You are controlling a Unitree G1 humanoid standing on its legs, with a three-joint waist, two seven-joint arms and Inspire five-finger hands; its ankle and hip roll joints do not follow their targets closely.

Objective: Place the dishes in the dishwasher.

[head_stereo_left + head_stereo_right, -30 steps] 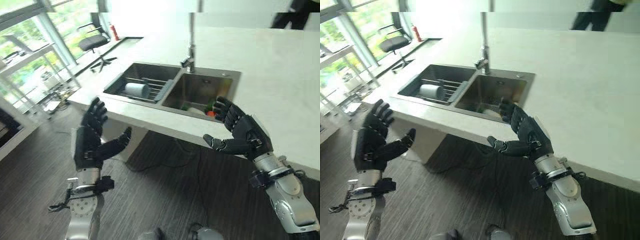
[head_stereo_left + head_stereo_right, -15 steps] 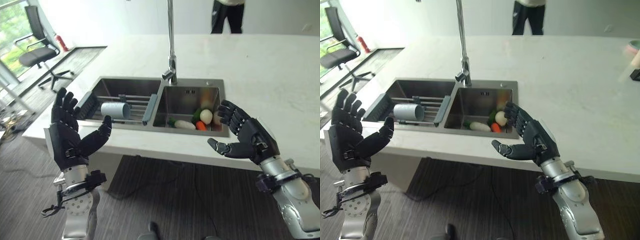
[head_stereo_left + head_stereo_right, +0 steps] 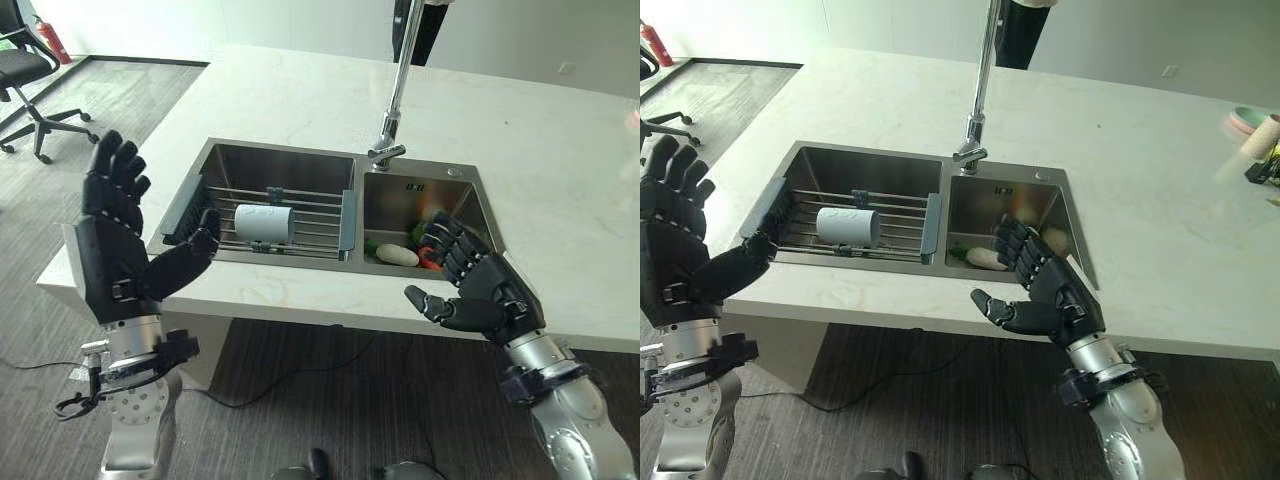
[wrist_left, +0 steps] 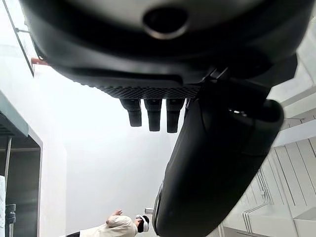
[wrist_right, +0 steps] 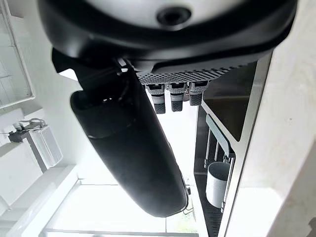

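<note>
A white cup (image 3: 262, 222) lies on its side on a wire rack (image 3: 300, 205) across the left basin of a steel double sink (image 3: 330, 168). In the right basin lie a white oblong thing (image 3: 397, 255) and red and green items, partly behind my right hand. My left hand (image 3: 112, 250) is raised open, palm turned inward, in front of the counter's left corner. My right hand (image 3: 478, 295) is open too, held over the counter's front edge by the right basin. Neither hand holds anything. The cup (image 5: 216, 182) also shows past the right hand's fingers (image 5: 170, 98).
A tall tap (image 3: 392, 100) rises behind the sink. The white counter (image 3: 560, 180) stretches right, with a bowl and small items (image 3: 1255, 135) at its far right. An office chair (image 3: 25, 75) stands at far left. A person (image 3: 1018, 25) stands behind the counter.
The camera has swung, so the sink now sits more centred and closer. Both hands stay open and raised; the right hand has stayed at about the same height near the counter's front edge.
</note>
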